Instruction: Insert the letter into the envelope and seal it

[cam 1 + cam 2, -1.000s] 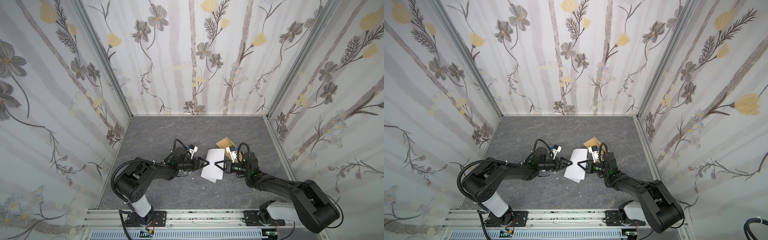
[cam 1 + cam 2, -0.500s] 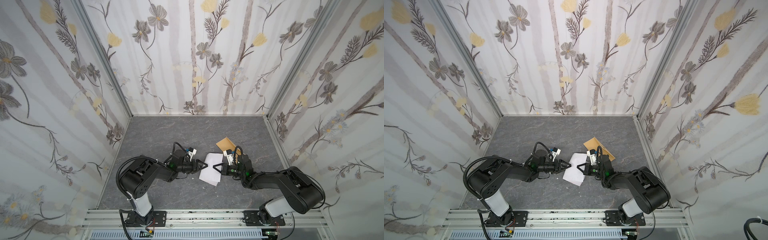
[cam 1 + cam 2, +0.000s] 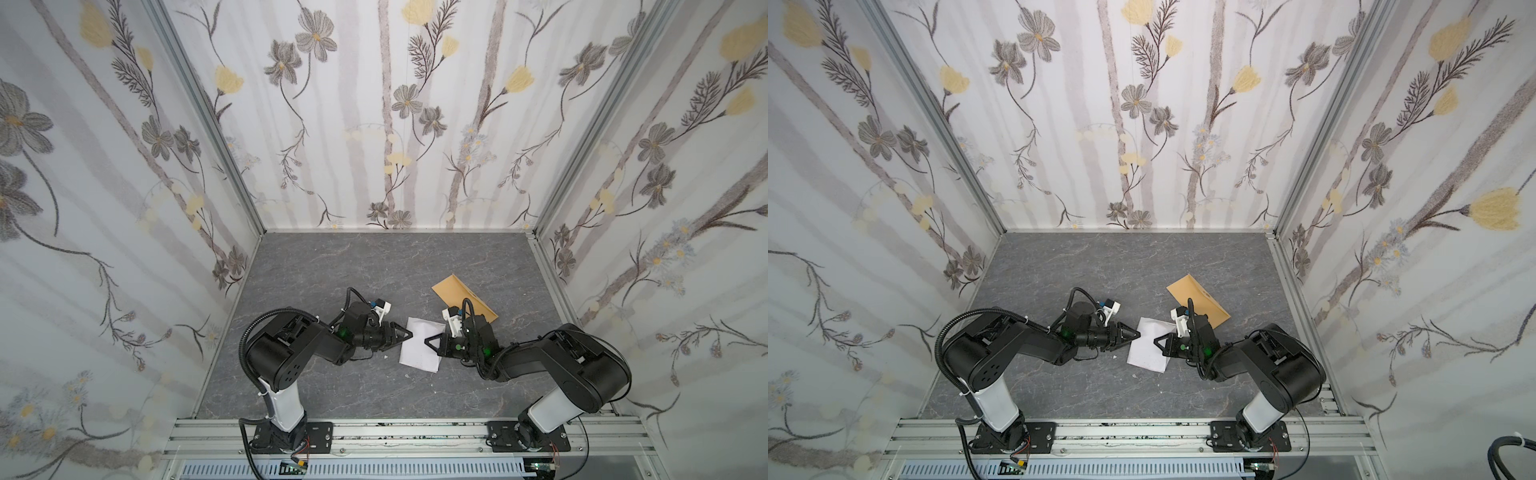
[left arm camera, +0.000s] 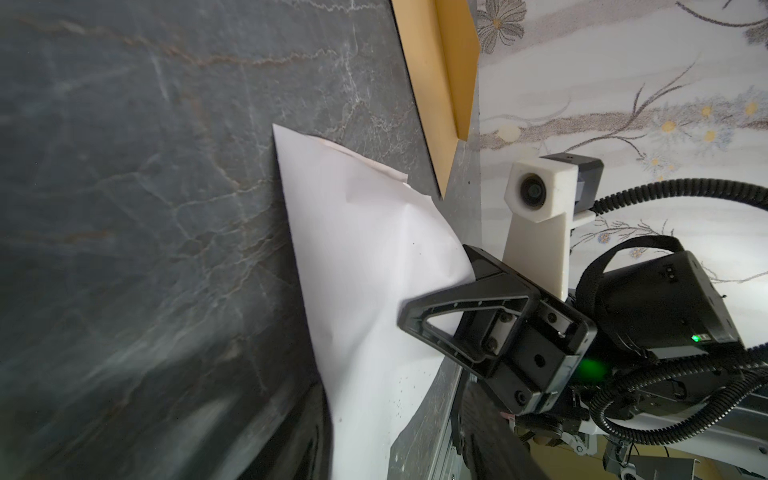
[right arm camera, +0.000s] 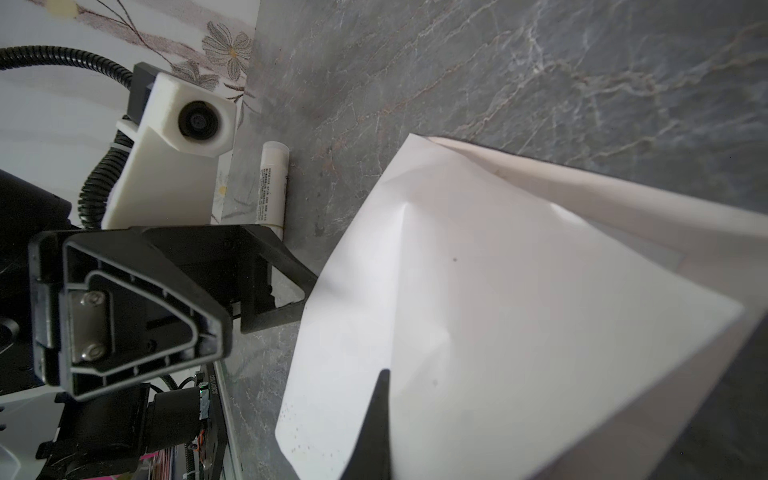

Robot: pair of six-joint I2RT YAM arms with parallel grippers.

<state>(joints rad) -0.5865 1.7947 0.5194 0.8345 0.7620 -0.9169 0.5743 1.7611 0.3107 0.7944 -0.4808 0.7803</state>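
Observation:
The letter (image 3: 420, 348) (image 3: 1148, 349) is a folded white sheet, held just off the grey floor between the two arms. My right gripper (image 3: 428, 341) (image 3: 1158, 340) is shut on its right edge, with paper on both sides of a dark finger (image 5: 376, 415). My left gripper (image 3: 409, 333) (image 3: 1136, 332) is open, its jaws on either side of the sheet's left edge (image 4: 374, 436). In the right wrist view the two left fingers (image 5: 307, 286) stand apart. The brown envelope (image 3: 459, 293) (image 3: 1196, 297) lies flat behind the right gripper, partly hidden by that arm.
A small white tube (image 5: 272, 187) lies on the floor behind the left gripper. Flowered walls (image 3: 374, 124) close the floor (image 3: 374, 266) on three sides. An aluminium rail (image 3: 415, 432) with both arm bases runs along the front.
The right arm has drawn back, bringing the letter a little lower and nearer the front. The left jaws have opened around the sheet's left edge.

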